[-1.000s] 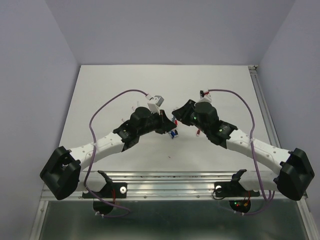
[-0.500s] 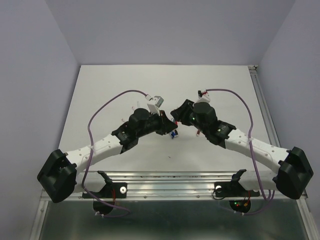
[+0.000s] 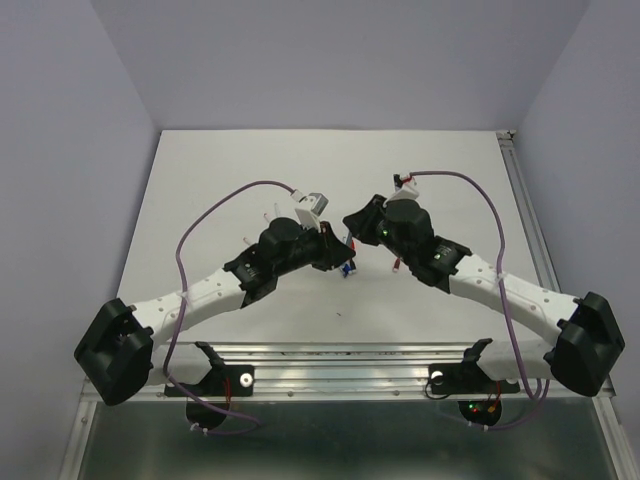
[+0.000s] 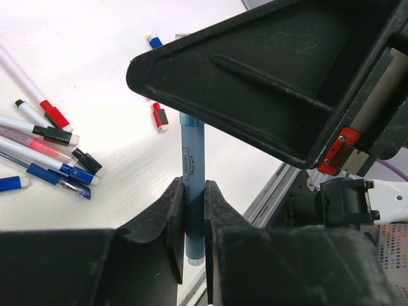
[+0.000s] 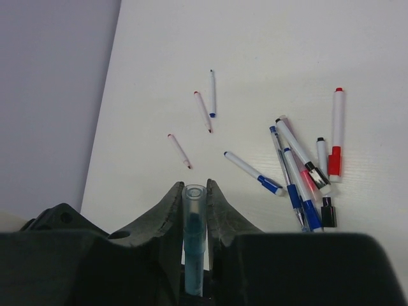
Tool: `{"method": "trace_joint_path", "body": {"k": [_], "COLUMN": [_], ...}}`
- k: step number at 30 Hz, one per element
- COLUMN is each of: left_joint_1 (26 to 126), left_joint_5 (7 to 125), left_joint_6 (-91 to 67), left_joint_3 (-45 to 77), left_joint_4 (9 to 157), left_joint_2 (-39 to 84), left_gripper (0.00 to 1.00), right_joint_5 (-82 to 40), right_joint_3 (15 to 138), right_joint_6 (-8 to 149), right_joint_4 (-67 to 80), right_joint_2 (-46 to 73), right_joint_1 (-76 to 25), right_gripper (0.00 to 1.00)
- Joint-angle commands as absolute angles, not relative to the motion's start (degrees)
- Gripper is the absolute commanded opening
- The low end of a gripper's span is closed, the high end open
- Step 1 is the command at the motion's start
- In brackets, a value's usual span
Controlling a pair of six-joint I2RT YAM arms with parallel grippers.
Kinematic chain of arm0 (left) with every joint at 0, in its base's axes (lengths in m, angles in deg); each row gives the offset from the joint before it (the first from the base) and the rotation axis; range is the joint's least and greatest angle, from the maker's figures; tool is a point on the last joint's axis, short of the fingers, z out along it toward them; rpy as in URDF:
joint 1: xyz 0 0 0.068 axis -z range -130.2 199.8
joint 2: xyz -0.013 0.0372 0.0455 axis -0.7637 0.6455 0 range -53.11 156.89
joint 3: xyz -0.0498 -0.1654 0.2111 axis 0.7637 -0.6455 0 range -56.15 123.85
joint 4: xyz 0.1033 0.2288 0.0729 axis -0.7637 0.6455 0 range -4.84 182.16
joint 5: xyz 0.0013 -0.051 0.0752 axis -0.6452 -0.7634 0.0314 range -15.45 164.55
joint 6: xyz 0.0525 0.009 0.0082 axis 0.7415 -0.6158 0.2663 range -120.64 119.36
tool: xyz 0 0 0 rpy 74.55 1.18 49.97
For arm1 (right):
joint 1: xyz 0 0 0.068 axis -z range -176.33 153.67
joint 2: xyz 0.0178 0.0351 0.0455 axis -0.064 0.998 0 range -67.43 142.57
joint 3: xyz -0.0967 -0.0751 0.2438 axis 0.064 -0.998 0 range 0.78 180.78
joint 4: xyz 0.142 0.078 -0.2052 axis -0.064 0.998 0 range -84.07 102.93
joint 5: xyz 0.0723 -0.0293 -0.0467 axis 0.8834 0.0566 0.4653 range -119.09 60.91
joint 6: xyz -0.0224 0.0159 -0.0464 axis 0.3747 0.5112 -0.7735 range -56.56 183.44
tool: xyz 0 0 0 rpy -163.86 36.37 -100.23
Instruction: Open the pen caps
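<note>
Both grippers hold one blue pen in the air above the table, between them. My left gripper is shut on its barrel; the barrel runs up behind the right gripper's black body. My right gripper is shut on the pen's translucent blue cap, which still sits on the barrel. In the top view the left gripper and right gripper meet nose to nose. Several other pens lie in a cluster on the table, also in the left wrist view.
Three thin pens lie apart further out on the white table. A black cap sits on a white pen in the cluster. A red cap and a blue cap lie loose. A metal rail runs along the near edge.
The right gripper has shifted slightly up and left, and the left arm has settled a little. Both stay shut on the blue pen.
</note>
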State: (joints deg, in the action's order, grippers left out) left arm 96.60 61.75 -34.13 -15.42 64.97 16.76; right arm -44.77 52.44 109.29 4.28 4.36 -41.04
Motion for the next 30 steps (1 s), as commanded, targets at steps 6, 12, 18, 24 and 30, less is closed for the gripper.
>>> {"method": "trace_joint_path", "body": {"k": [6,12,18,24,30], "left_joint_1": [98.13,104.19,108.5,110.53,108.86], "left_joint_5": [61.72,64.35,64.53,68.55,81.48], "left_joint_6": [-34.38,-36.75,-42.64,-47.56,-49.77], "left_joint_3": [-17.65,-27.74,-33.91,-36.73,-30.24], "left_joint_4": [64.68,64.59,64.77,65.9,79.52], "left_joint_2": [14.31,6.41,2.61,0.86,2.17], "left_gripper": [0.0,0.0,0.0,0.0,0.0], "right_joint_5": [-52.01,-58.63,-65.74,-61.45,-58.71], "right_joint_3": [57.55,64.12,72.66,79.08,69.36], "right_joint_6": [104.58,99.75,92.98,92.19,95.6], "right_joint_4": [3.82,2.25,-0.05,2.32,9.88], "right_joint_2": [5.6,9.47,16.85,20.37,15.99], "right_joint_1": [-41.07,-34.34,-30.53,-25.95,-25.86], "right_gripper": [0.01,0.01,0.01,0.01,0.01]}}
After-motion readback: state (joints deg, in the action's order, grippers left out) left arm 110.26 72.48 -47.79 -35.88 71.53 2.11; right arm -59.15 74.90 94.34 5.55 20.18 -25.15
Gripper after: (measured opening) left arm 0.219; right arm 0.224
